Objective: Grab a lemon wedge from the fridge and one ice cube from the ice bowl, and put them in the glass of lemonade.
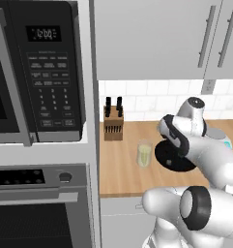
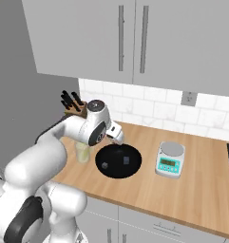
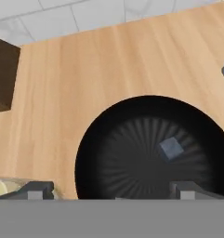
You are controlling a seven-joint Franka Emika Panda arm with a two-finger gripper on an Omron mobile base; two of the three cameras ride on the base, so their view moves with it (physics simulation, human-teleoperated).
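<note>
fingers over the ice bowl

i see the fingers (image 3: 111,189) spread wide, pinching nothing. the ice bowl (image 3: 132,116) lies just ahead of them on the wooden surface (image 3: 85,69), an ice cube (image 3: 171,148) inside. the glass of lemonade (image 2: 82,152) stands just beside one fingertip.

Wide black ice bowl (image 2: 119,162) on the wooden counter, small cubes inside (greyish), upright glass of lemonade (image 1: 144,155) just beside it
</note>
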